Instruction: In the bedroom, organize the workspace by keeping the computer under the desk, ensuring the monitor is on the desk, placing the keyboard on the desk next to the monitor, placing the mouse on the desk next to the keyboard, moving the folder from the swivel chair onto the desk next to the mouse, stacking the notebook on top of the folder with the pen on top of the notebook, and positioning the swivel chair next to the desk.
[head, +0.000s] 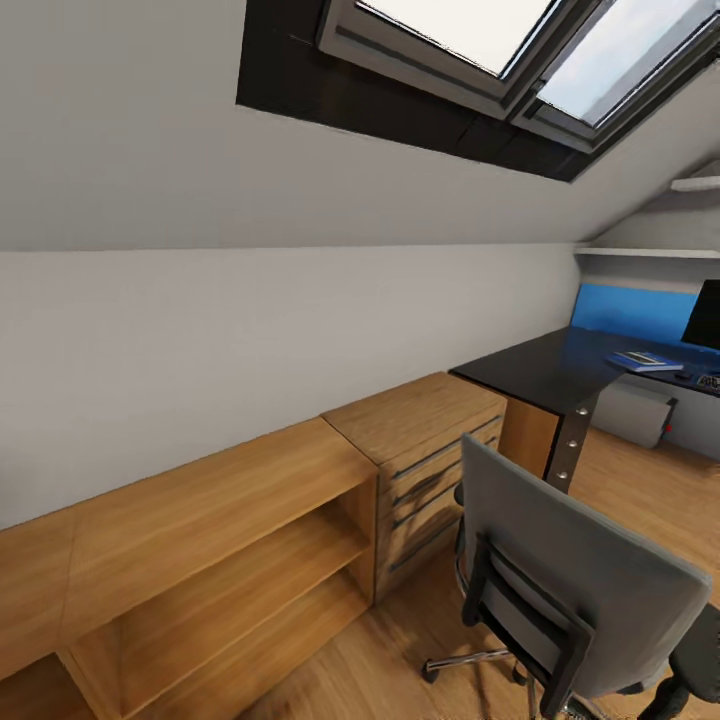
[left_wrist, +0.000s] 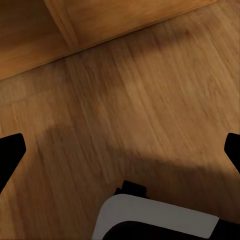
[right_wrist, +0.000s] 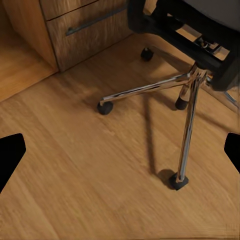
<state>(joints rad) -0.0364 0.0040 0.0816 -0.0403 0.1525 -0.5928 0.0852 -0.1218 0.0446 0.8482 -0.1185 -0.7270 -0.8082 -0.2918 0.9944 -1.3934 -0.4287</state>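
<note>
Facing a grey swivel chair at lower right, beside wooden drawers. Showing a dark surface at right, carrying a black monitor. Keeping both tools spread, gripping nothing.

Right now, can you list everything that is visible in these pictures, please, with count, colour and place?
swivel chair: one, grey back with black frame, chrome legs, on the floor in front of the drawer unit
desk: one, black top, far right by the wall
monitor: one, black, on the desk at the picture's right edge
folder or book: one, blue, on the desk; which it is I cannot tell
drawer unit: one, brown wood, beside the desk
open shelf unit: one, brown wood, along the wall at left
skylights: two, dark frames, in the sloped ceiling
floor: brown wood
left tool: black fingertips, wide apart, over the floor
right tool: black fingertips, wide apart, near the chair's legs
</note>
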